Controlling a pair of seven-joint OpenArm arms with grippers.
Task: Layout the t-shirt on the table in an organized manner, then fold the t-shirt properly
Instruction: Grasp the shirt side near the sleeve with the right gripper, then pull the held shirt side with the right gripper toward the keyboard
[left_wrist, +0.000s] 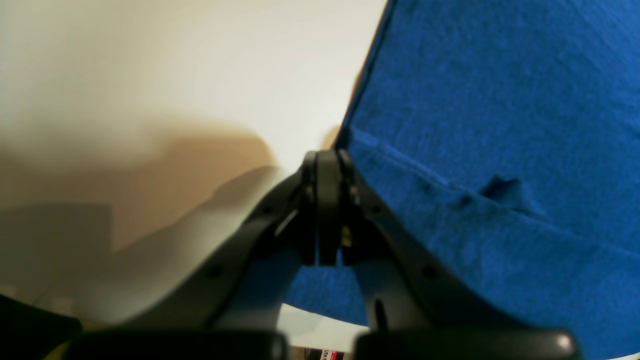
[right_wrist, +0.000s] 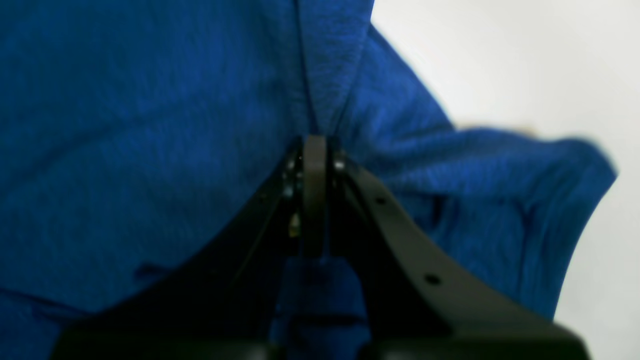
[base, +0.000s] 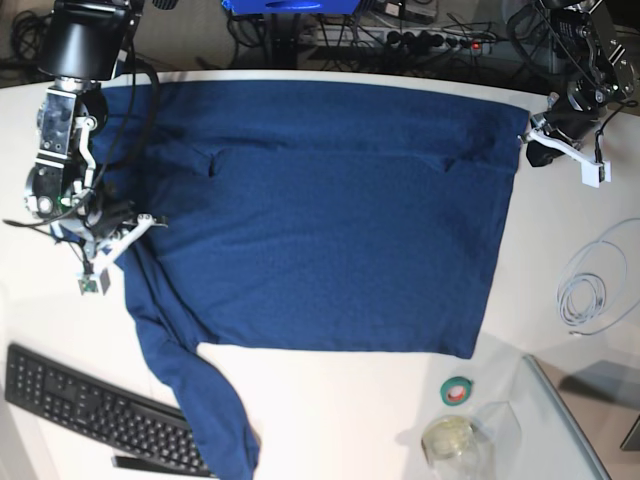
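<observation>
The dark blue t-shirt (base: 320, 220) lies spread across the white table (base: 330, 410), its body mostly flat. One sleeve trails toward the front edge at the lower left. In the base view my left gripper (base: 530, 140) sits at the shirt's far right corner. In the left wrist view it (left_wrist: 327, 155) is shut on the t-shirt's (left_wrist: 500, 125) edge, with bare table (left_wrist: 175, 75) beside it. My right gripper (base: 125, 225) is at the shirt's left side. The right wrist view shows it (right_wrist: 315, 142) shut on the t-shirt (right_wrist: 150, 125), folds of cloth running into its tips.
A black keyboard (base: 90, 410) lies at the front left, next to the trailing sleeve. A green tape roll (base: 457, 391) and a clear jar (base: 450, 437) stand front right. A coiled white cable (base: 600, 280) lies at the right. Cables and a power strip (base: 440, 40) line the far edge.
</observation>
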